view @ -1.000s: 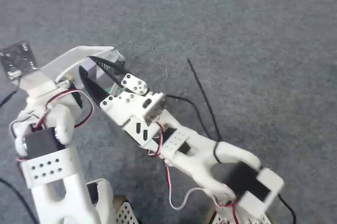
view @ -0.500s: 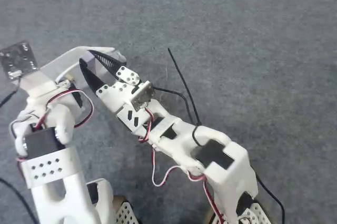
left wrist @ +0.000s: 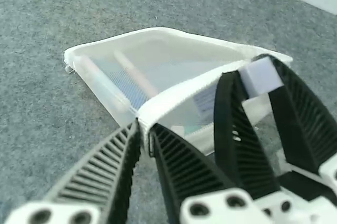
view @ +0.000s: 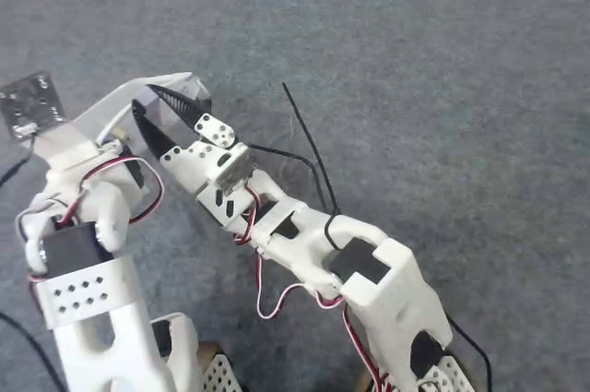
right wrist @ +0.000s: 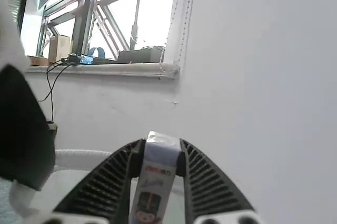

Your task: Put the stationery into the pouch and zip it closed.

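A translucent white pouch (left wrist: 158,60) lies tilted on the grey mat with a pencil and other stationery inside. My left gripper (left wrist: 143,129) is shut on the pouch's near rim and holds it up. My right gripper (right wrist: 158,153) is shut on a small white eraser (right wrist: 156,182) in a printed sleeve. In the left wrist view that eraser (left wrist: 261,75) hangs between the right gripper's black fingers (left wrist: 226,108), just over the pouch's open edge. From above, the right gripper (view: 141,98) sits at the pouch (view: 180,86), beside the left arm's wrist.
A black cable (view: 309,143) runs across the grey mat (view: 442,97) behind the right arm. A metal bracket (view: 28,101) sits at the far left. The mat's right half is free room.
The right arm has swung left and stretched forward, carrying the eraser closer over the pouch's mouth. The left arm has kept still with the pouch rim in its grip.
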Robot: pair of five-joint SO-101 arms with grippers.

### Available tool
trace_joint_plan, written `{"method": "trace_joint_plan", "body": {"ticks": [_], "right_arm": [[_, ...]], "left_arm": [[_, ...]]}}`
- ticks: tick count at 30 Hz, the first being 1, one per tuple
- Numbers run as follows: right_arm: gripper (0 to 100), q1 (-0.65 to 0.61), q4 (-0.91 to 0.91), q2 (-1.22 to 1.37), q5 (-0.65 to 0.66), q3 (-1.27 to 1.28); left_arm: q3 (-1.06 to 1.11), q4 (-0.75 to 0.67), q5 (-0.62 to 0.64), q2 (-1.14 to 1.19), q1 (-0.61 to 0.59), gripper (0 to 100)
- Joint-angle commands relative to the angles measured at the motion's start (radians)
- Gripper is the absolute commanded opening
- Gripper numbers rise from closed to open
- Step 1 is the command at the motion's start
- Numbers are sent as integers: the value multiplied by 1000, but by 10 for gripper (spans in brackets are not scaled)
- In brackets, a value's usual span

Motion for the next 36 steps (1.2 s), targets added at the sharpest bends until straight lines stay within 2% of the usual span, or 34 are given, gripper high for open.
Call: {"method": "trace_joint_plan", "body": {"ticks": [1,4,10,29,34,36], "right_arm": [[119,-16,-1,-27,35,8],[174,-15,-1,-64,34,51],[128,-13,-1,-105,34,118],[124,-10,5,-297,34,327],[124,-8,173,-407,28,384],[124,-8,219,-460,-12,416]], "left_arm": [[-50,6,-6,-3,2,13],[-50,6,-6,-3,2,13],[-50,5,-6,-3,2,13],[-35,0,-6,-2,3,13],[-36,0,-6,-2,-20,13],[-39,-2,-6,-2,-49,13]]}}
